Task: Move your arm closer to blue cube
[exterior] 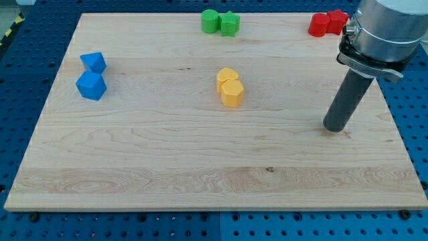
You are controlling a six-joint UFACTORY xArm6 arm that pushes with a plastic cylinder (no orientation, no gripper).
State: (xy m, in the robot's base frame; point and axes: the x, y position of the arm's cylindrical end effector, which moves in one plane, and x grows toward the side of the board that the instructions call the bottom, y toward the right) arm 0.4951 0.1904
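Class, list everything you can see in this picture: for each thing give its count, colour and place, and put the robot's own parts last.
Blue blocks: 2, blue, touching, the view's left; upper block, lower blue cube.
Green blocks: 2, green, touching, top centre.
Yellow blocks: 2, yellow, touching, centre.
Red blocks: 2, red, touching, top right.
Board: 1, light wood, on a blue perforated surface.
My tip: 1, dark rod end, the view's right, far from the blue blocks.

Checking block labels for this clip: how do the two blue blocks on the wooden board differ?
The upper blue block looks smaller and lies nearer the view's top; the lower blue block looks bigger and more cube-like. They sit close together, possibly touching. Both are blue, near the board's left edge, far from my tip.
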